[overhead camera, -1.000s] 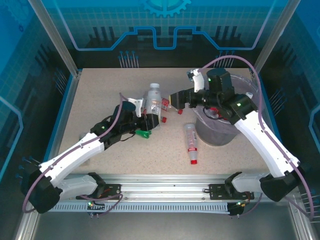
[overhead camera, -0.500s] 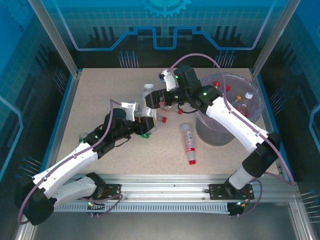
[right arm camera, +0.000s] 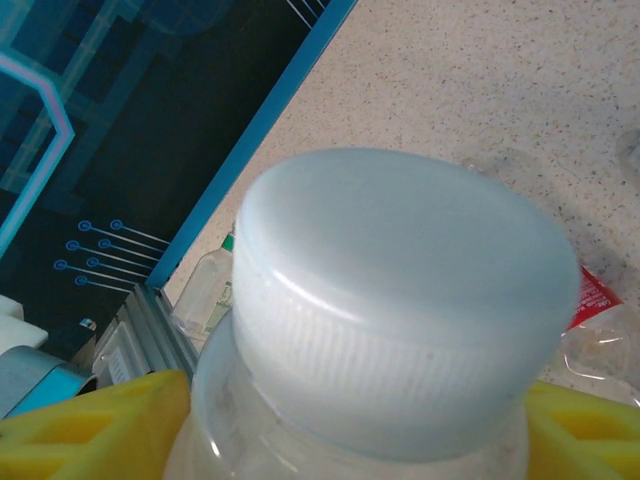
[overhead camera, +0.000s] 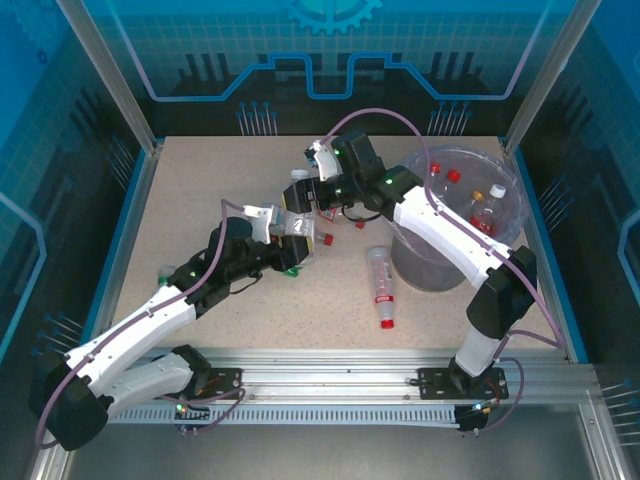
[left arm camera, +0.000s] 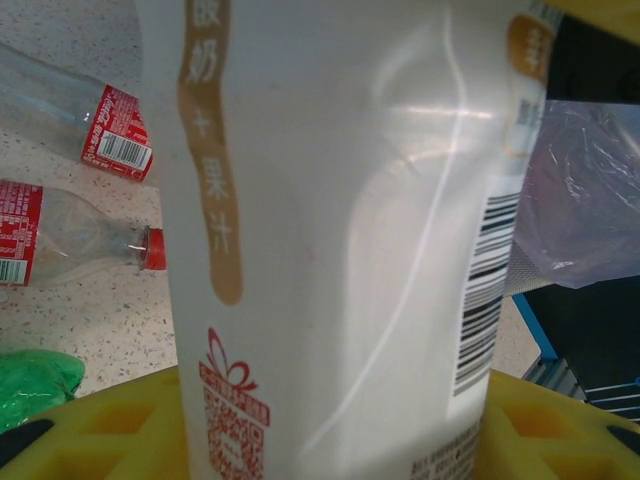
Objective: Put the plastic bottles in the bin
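One wrist view shows left jaws clamping the white bottle (left arm camera: pixel 330 200). Another shows its cap (right arm camera: pixel 400 290) between right jaws, grip unclear

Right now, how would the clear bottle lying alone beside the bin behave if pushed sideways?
Lying on its round side, the bottle would probably roll. It looks empty, so likely light. Its clear plastic wall may dent.
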Tool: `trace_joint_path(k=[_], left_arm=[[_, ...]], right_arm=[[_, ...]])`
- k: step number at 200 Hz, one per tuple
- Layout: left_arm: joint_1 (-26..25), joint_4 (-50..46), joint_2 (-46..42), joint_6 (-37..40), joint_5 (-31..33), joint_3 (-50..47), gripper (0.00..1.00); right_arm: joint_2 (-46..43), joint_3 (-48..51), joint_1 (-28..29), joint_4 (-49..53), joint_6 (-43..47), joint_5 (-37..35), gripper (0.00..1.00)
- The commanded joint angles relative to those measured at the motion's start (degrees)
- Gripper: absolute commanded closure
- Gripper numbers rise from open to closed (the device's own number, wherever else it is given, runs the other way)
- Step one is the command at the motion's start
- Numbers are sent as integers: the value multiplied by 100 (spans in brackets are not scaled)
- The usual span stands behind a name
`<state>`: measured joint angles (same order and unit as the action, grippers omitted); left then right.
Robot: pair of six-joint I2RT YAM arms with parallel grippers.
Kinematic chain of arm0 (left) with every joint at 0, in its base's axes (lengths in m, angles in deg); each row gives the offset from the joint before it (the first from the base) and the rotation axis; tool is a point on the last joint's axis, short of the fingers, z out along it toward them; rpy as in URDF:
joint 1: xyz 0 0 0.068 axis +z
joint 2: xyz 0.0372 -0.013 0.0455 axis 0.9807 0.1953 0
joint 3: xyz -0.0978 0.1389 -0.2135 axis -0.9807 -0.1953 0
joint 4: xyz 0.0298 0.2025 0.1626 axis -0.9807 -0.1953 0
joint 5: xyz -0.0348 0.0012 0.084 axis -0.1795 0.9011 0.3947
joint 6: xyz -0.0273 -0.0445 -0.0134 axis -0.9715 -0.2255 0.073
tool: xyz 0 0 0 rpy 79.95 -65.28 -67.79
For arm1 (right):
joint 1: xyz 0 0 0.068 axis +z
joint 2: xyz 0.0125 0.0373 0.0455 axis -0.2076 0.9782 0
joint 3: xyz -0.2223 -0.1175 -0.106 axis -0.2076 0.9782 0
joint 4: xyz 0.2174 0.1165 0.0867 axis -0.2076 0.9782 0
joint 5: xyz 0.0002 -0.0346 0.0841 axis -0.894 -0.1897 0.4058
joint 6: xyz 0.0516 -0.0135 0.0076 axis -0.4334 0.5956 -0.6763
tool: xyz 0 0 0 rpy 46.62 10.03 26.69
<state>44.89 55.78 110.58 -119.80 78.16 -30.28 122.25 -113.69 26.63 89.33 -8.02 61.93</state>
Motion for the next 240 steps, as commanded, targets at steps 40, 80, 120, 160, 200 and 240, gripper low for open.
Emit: trace_joint_path(k=[40, 80, 120, 160, 200, 240], left_arm=[[36, 185, -133, 108, 22, 9, 50], [42, 197, -295, 116, -192, -4, 1], [43, 143, -233, 117, -483, 29, 1], [44, 153, 47, 72, -562, 226, 1], [30, 457, 704, 20, -670, 711, 3], [-140, 572, 1585, 70, -800, 1712, 3]], right_arm=[[-189, -48, 23, -308, -19, -14, 39], [-256, -616, -218, -256, 208, -143, 42], [-558, -1334, -733, 224, 621, -476, 43], [-1165, -1863, -1700, 1069, 1026, -886, 44], [-2030, -1314, -3217, 1294, 942, -646, 45], [-2700, -450, -4387, 1441, 993, -749, 46]])
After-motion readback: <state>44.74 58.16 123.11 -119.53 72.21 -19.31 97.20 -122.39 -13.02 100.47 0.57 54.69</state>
